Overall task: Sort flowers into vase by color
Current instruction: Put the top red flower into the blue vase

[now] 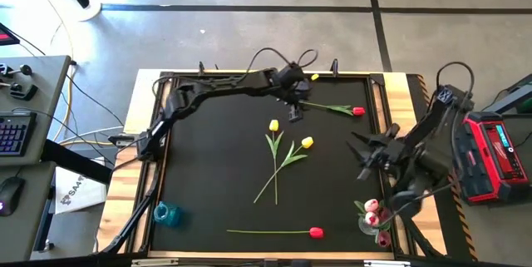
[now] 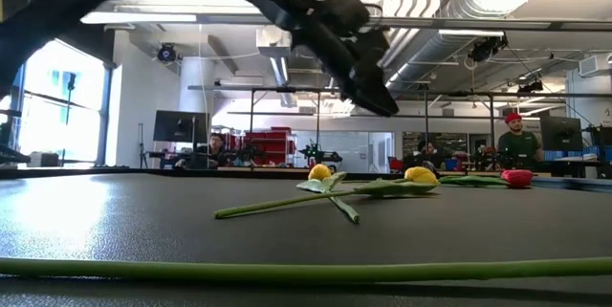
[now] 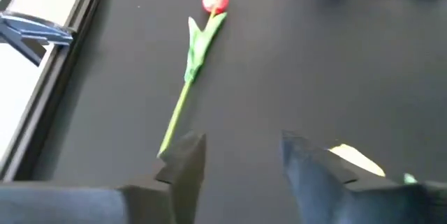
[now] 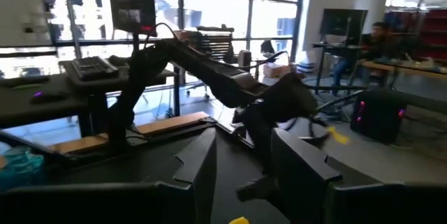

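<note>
Four tulips lie flat on the black mat. One red tulip (image 1: 357, 111) is at the far right, its stem pointing left. Two yellow tulips (image 1: 274, 125) (image 1: 307, 142) lie crossed in the middle. A second red tulip (image 1: 316, 232) is near the near edge. Pink tulips (image 1: 371, 210) stand in a clear vase at the near right corner. My left gripper (image 1: 295, 111) hovers open over the far red tulip's stem end (image 3: 167, 140), raised off the mat in the low view (image 2: 382, 104). My right gripper (image 1: 359, 152) is open above the mat's right side, holding nothing.
A teal vase (image 1: 166, 213) stands at the near left corner of the mat. The near red tulip's stem (image 2: 287, 271) runs across the front of the low view. A raised frame (image 1: 378, 109) borders the mat. People sit at desks in the room beyond.
</note>
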Robot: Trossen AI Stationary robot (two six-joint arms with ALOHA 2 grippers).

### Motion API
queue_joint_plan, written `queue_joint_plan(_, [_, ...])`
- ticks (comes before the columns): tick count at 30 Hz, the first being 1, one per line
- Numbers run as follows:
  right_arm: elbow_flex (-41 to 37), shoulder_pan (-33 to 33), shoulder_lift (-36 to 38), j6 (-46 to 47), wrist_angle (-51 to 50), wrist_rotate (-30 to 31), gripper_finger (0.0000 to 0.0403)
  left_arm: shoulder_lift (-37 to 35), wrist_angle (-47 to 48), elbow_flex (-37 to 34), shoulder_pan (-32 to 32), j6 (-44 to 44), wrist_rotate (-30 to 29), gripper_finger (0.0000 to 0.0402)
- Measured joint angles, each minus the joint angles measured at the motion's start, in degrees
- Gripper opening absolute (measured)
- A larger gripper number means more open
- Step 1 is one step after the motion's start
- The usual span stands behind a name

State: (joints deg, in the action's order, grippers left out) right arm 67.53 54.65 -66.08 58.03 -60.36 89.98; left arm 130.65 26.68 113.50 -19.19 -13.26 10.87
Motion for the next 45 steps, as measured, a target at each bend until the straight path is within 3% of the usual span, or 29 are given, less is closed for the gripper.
queue_joint_plan(5, [0.0, -1.9, -4.0, 3.1, 0.1, -0.2, 0.0124, 8.5, 6.8, 13.3, -0.4, 1.5, -2.0, 0.0229])
queue_joint_plan(10, [0.0, -3.0, -6.5, 3.5, 0.1, -0.2, 0.0124, 13.9, 6.3, 21.2, -0.2, 3.6, -4.6, 0.0232])
queue_joint_plan(16, [0.0, -3.0, -7.0, 3.6, 0.2, 0.0, 0.0124, 15.9, 6.0, 20.7, -0.4, 6.7, -6.8, 0.023])
queue_joint_plan(24, [0.2, -7.7, -4.8, 3.2, 0.1, -0.8, 0.0124, 15.4, 14.6, 20.7, -0.6, 4.8, -6.7, 0.0229])
queue_joint_plan(36, [6.0, -35.7, 3.0, -14.5, -0.2, -29.3, 0.0124, 8.1, 25.5, 20.8, -1.8, 1.5, -5.4, 0.0229])
queue_joint_plan(41, [5.8, -49.0, 3.1, -23.4, -0.9, -44.7, 0.0124, 6.0, 31.8, 20.7, -3.4, -0.8, -5.4, 0.0229])
queue_joint_plan(45, [5.8, -56.7, 2.2, -28.6, -0.3, -53.2, 0.0124, 3.7, 38.0, 20.7, -4.9, -1.9, -5.5, 0.0229])
